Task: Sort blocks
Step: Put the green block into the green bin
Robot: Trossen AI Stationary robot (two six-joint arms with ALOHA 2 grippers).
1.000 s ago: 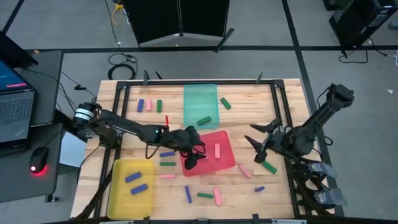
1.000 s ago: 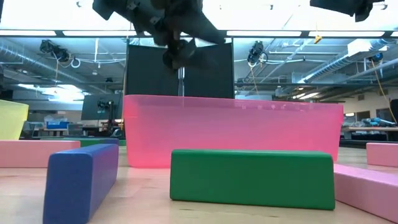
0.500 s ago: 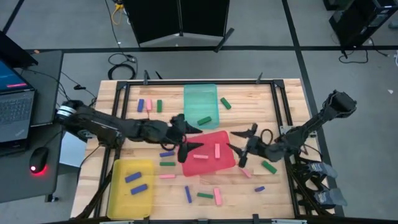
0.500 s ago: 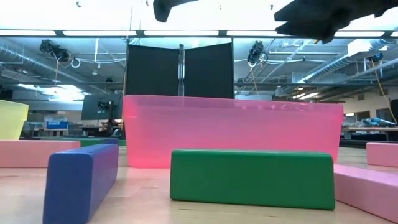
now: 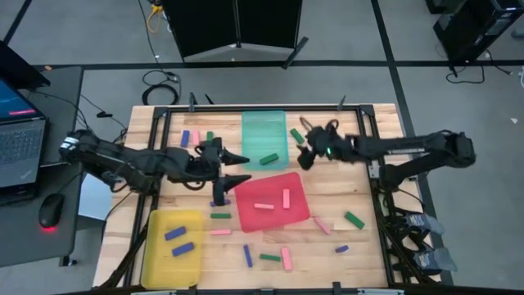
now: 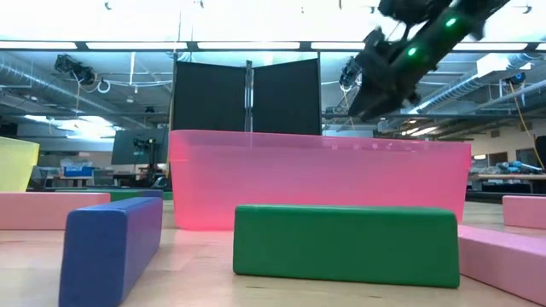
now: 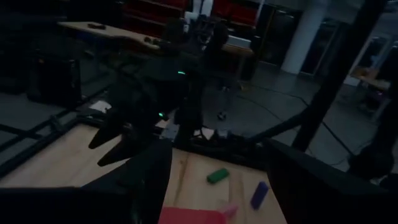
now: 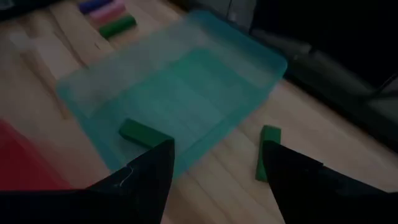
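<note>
We find the right gripper [image 5: 304,145] open and empty above the green block [image 5: 296,136] lying just beside the teal tray [image 5: 264,129], the left gripper [image 5: 233,168] likewise open, and judge a misaligned descent could knock that block aside.

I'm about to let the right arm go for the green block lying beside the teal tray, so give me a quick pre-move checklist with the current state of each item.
1. Right gripper open: ok, fingers spread.
2. Nothing held in it: ok, the gap is empty.
3. Target green block free on the wood, just outside the teal tray: ok.
4. Gripper above the target: ok, it hovers beside the tray's right edge.
5. Left gripper out of the way: ok, open at the red tray's left corner, apart from the right arm.
6. Teal tray has room: ok, only one green block inside.
</note>
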